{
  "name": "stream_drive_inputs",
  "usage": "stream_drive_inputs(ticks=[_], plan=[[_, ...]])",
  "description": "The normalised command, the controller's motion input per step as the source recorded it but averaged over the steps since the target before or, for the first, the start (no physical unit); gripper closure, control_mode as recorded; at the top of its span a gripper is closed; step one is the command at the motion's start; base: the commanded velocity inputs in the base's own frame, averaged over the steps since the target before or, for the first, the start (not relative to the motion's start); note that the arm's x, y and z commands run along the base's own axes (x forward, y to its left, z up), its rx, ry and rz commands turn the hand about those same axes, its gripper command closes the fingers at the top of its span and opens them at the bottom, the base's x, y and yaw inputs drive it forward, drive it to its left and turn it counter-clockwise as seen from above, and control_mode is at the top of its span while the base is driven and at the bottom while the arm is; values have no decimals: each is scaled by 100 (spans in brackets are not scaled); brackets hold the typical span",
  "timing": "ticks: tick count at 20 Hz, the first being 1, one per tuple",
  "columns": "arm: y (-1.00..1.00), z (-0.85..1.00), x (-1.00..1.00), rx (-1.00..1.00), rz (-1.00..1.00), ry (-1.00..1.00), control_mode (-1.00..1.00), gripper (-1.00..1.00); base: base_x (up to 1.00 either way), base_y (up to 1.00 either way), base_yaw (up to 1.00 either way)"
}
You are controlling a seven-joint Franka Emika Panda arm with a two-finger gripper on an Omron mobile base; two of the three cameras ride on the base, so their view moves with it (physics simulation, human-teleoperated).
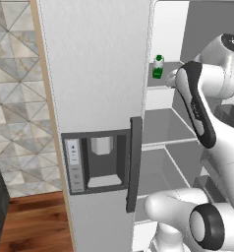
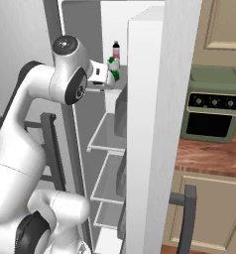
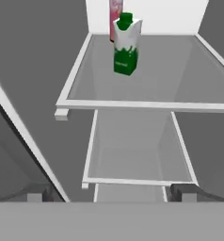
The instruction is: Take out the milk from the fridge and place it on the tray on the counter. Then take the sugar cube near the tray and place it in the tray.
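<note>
The fridge (image 1: pixel 94 74) stands with its right door open onto white shelves. The milk (image 3: pixel 125 44), a small green and white carton with a green top, is upright on the upper glass shelf (image 3: pixel 180 70). It also shows as the milk (image 1: pixel 158 67) and the milk (image 2: pixel 113 63) in the base views. My gripper (image 3: pixel 109 194) is open, short of the shelf's front edge and level with it, with nothing between its fingertips (image 3: pixel 35 196). From the right base view, the gripper (image 2: pixel 110 74) hangs just before the carton. The tray and the sugar cube are out of view.
A pink-red bottle (image 3: pixel 115 12) stands right behind the milk at the shelf's back. The open fridge door (image 2: pixel 154 124) rises on my right. Beyond it a green oven (image 2: pixel 214 104) sits on the counter (image 2: pixel 209 156). Lower shelves (image 3: pixel 137 160) lie below.
</note>
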Motion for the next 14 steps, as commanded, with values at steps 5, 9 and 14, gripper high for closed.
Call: stream_drive_inputs(ticks=[5,9,14], plan=[[-30,46,30,1,3,-15,-100,-100,0,0,0],[-16,29,43,1,12,-13,-100,-100,0,0,0],[-5,9,54,0,14,-3,-100,-100,0,0,0]])
